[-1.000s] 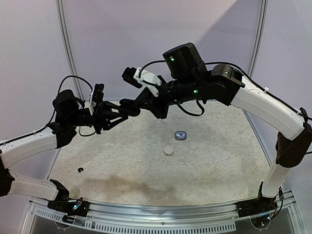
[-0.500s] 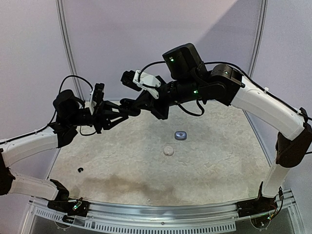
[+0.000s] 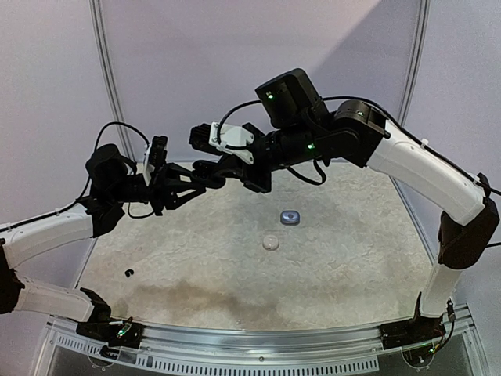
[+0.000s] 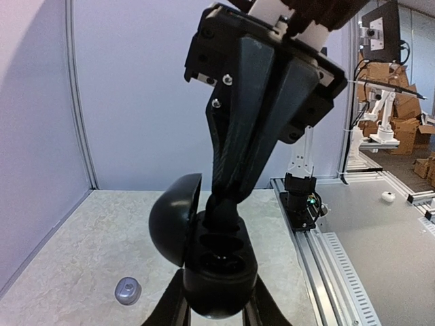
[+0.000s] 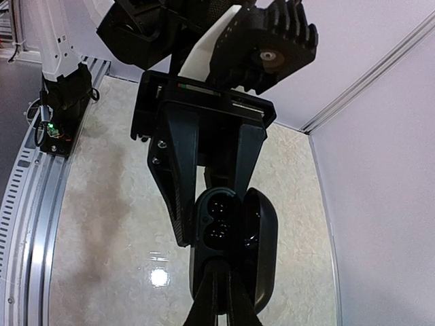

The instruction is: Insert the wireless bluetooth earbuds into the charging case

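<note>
A black charging case (image 4: 217, 272) is held in the air, its lid (image 4: 173, 221) swung open to the left. My left gripper (image 4: 216, 305) is shut on the case body from both sides. In the right wrist view the case (image 5: 217, 217) shows two dark sockets. My right gripper (image 5: 217, 266) is shut, its tips against the near end of the case. From the left wrist, the right gripper (image 4: 228, 204) reaches down into the far socket. Whether a bud sits between its tips is hidden. One black earbud (image 3: 128, 272) lies on the table at the left.
A silvery-grey closed case (image 3: 291, 217) and a small white round case (image 3: 271, 242) lie mid-table; the grey case (image 4: 128, 291) also shows below the left gripper. Both arms meet high over the back left of the table (image 3: 352, 258). A metal rail (image 3: 258, 345) runs along the near edge.
The right arm's wrist has shifted a little to the left and lower toward the case. The left arm and the case have stayed still.
</note>
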Robot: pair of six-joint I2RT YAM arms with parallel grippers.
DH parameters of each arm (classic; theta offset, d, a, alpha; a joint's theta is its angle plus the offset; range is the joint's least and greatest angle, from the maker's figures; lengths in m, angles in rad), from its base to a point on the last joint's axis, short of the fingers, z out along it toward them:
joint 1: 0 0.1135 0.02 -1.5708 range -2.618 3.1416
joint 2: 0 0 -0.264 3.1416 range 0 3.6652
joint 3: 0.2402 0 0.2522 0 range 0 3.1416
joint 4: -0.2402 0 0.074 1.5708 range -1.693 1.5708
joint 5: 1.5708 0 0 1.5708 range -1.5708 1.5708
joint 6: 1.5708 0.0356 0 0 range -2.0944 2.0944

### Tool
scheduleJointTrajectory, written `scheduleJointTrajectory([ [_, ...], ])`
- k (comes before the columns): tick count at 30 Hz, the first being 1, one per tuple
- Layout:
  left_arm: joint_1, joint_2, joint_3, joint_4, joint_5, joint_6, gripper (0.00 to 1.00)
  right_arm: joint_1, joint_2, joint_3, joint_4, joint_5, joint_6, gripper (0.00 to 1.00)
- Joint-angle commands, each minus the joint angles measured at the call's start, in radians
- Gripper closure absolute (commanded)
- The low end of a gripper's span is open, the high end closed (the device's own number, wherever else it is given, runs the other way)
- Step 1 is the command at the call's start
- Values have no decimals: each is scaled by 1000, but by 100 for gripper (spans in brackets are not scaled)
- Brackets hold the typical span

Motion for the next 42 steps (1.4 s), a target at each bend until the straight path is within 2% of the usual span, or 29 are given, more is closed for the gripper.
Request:
scheduleJointTrajectory([
  [1,4,-4,35,30,45,33,100,-5,46,28,-72,63,-32,100],
  [7,3,-7,33,20,45,45,100,-5,49,38,-65,126,-26,100],
  [28,2,-12,28,33,13,43,100,15,93,73,-106,177,-91,100],
  [36,2,-12,26,15,21,53,100,-4,12,-17,40,132,-31,100],
  [42,2,-14,29,-1,22,60,100,-5,-14,-19,24,134,-24,100],
])
